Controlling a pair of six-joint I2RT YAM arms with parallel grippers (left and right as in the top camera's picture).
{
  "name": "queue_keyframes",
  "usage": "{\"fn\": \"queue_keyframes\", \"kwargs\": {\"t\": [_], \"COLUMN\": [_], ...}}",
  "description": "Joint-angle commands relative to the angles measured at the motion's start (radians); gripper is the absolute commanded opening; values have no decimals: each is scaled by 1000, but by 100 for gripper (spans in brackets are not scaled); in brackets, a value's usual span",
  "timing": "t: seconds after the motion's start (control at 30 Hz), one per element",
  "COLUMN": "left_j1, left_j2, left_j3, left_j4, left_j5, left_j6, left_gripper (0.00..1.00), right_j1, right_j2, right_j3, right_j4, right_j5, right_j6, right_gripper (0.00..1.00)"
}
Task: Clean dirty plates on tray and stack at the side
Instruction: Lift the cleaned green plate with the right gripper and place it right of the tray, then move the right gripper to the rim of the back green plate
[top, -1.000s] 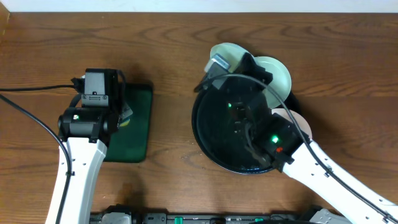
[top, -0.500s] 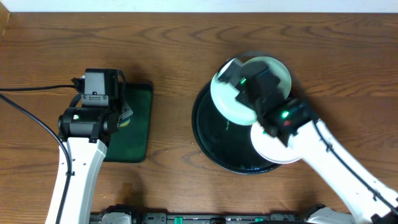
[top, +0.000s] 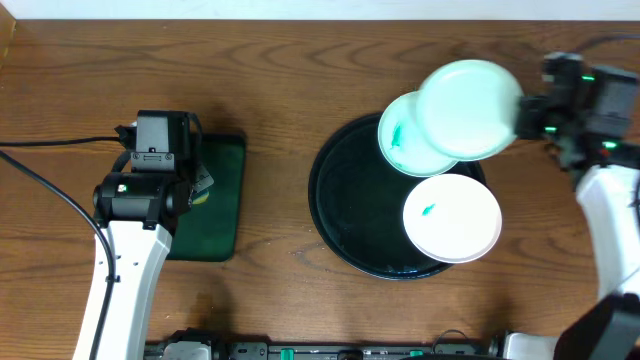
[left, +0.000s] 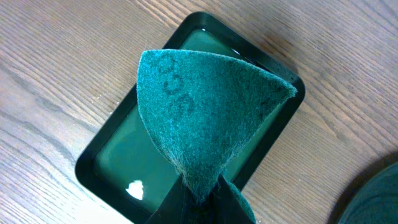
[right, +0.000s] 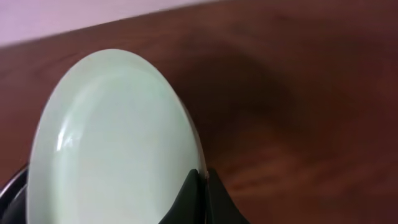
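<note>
The large black tray (top: 350, 205) sits right of centre. A pale-mint plate (top: 398, 140) with a teal smear rests at its upper right, and a white plate (top: 452, 218) with a small teal spot lies at its right. My right gripper (top: 522, 112) is shut on the rim of a third pale-mint plate (top: 468, 95), held above the tray's upper right edge; in the right wrist view that plate (right: 112, 143) fills the left, with the jaws (right: 200, 180) pinched on its edge. My left gripper (left: 198, 198) is shut on a teal cloth above the rectangular dark-green tray.
The rectangular dark-green tray (top: 222, 200) lies at the left under the left arm, and also shows in the left wrist view (left: 118, 162). A black cable (top: 50, 185) trails across the left of the wooden table (top: 270, 80).
My right arm has swung from over the tray to the far right, carrying one pale-mint plate down and right. The two other plates now lie uncovered. The left arm has not moved.
</note>
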Motion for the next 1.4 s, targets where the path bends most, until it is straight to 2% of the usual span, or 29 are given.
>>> {"fn": "queue_keyframes", "kwargs": {"t": [0.0, 0.1, 0.33, 0.53, 0.7, 0.73, 0.83, 0.9, 0.97, 1.03, 1.13, 1.2, 1.37], "left_j1": [5, 5, 5, 5, 5, 5, 5, 5, 5, 5, 5, 5, 5], "left_j2": [-7, -7, -7, -2, 0, 0, 2, 5, 11, 19, 37, 56, 100], "left_j3": [5, 2, -27, -27, -27, -27, -27, -27, -27, -27, -27, -27, -27], "left_j4": [-3, -2, 2, 16, 28, 28, 29, 33, 38, 40, 43, 44, 48], "left_j5": [-5, -5, -5, -5, -5, -5, -5, -5, -5, -4, -4, -4, 18], "left_j6": [14, 11, 6, -18, -36, -36, -36, -36, -36, -36, -36, -47, -62], "left_gripper": [7, 7, 8, 7, 7, 7, 7, 7, 7, 7, 7, 7, 8], "right_j1": [-105, -176, -278, -305, -303, -301, -299, -298, -293, -280, -229, -182, -33], "right_j2": [74, 135, 219, 276, 326, 328, 325, 320, 312, 307, 307, 307, 307], "right_j3": [4, 4, 4, 4, 4, 4, 4, 5, 16, 32, 53, 53, 53], "right_j4": [11, 49, 129, 95, 93, 95, 111, 127, 129, 129, 117, 110, 79], "right_j5": [-88, -87, -60, 131, 134, 117, 9, -111, -219, -290, -338, -337, -257], "right_j6": [156, 218, 218, 218, 217, 217, 200, 174, 168, 167, 108, 58, 37], "right_gripper": [1, 1, 1, 1, 1, 4, 33, 56, 58, 56, 50, 50, 60]}}
